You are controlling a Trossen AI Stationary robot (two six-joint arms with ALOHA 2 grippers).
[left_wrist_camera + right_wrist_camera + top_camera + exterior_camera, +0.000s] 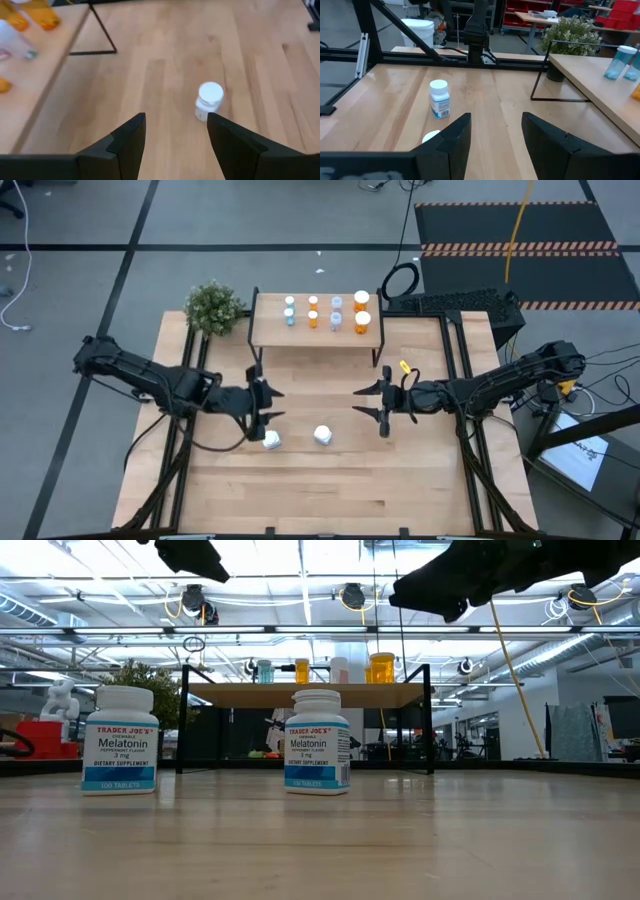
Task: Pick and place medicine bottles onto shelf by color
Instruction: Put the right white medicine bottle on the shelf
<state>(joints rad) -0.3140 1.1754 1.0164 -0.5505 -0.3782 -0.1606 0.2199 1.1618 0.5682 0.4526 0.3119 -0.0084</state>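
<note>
Two white medicine bottles with white caps stand upright on their bases on the wooden table: one and one to its right. The shelf at the table's far side carries several orange, pale blue and white bottles. My left gripper hangs open above the table, just beyond the left bottle. My right gripper hangs open to the right of both bottles, pointing at them. Neither touches anything.
A small potted plant stands at the shelf's left end. Black frame rails run along both table sides. Bare tabletop lies between the two bottles and the near edge.
</note>
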